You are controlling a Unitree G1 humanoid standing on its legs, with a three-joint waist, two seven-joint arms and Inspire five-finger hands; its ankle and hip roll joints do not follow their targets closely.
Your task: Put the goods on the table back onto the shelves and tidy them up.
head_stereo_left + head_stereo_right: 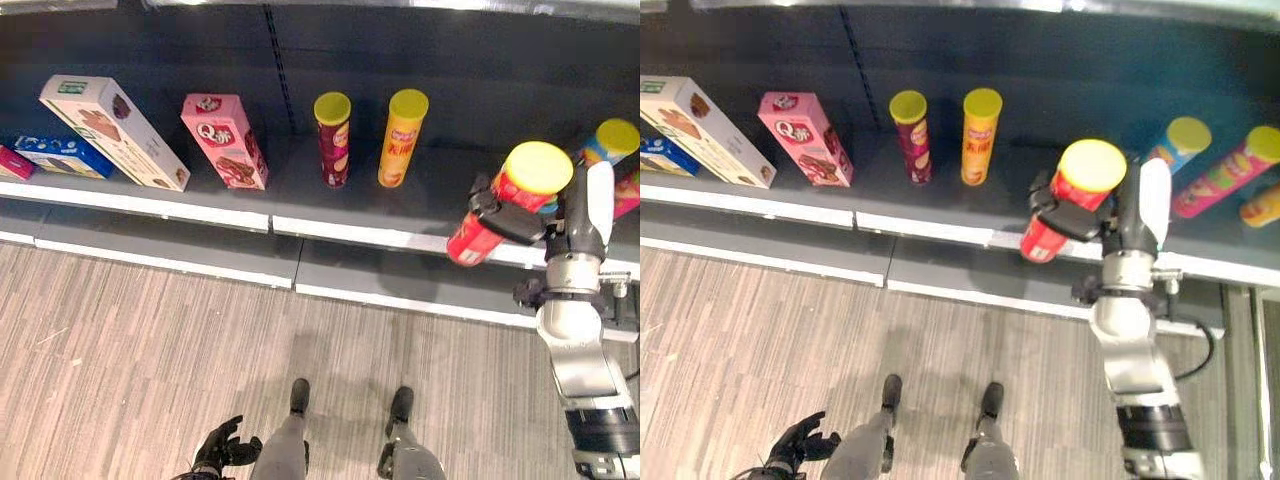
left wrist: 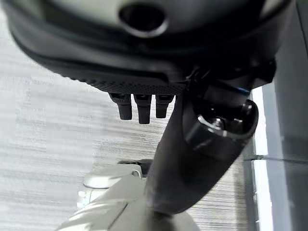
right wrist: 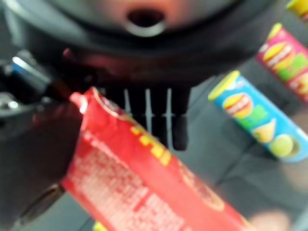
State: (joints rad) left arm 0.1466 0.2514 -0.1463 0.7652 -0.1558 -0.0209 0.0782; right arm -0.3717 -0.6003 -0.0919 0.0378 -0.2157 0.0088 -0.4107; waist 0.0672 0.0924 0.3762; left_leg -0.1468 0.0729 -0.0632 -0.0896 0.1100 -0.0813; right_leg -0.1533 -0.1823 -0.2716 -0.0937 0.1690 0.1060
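The right hand (image 1: 1118, 222) grips a red cylindrical chip can with a yellow lid (image 1: 1068, 203) — tilted toward the dark shelf (image 1: 1060, 90) for placing; the left hand (image 1: 222, 447) hangs slack-fingered.

Red chip can (image 1: 1060, 215): glossy printed wrap, smooth yellow plastic lid. Right hand (image 1: 1110, 222) around it: matt dark plastic fingers, glossy white cover on the back of the hand; forearm above looks brushed silver metal. Left hand (image 1: 222, 447): matt black. Shelf (image 1: 420, 190): dark matt deck, smooth, with a white glossy front edge strip. Maroon can (image 1: 333, 140) and orange can (image 1: 402, 138): glossy wraps, yellow plastic lids. Pink box (image 1: 225, 141), white box (image 1: 113, 131), blue box (image 1: 62, 155): printed cardboard, slight sheen. Blue can (image 3: 257, 119): glossy wrap. Floor (image 1: 130, 360): grey wood-grain planks, matt, streaked texture.
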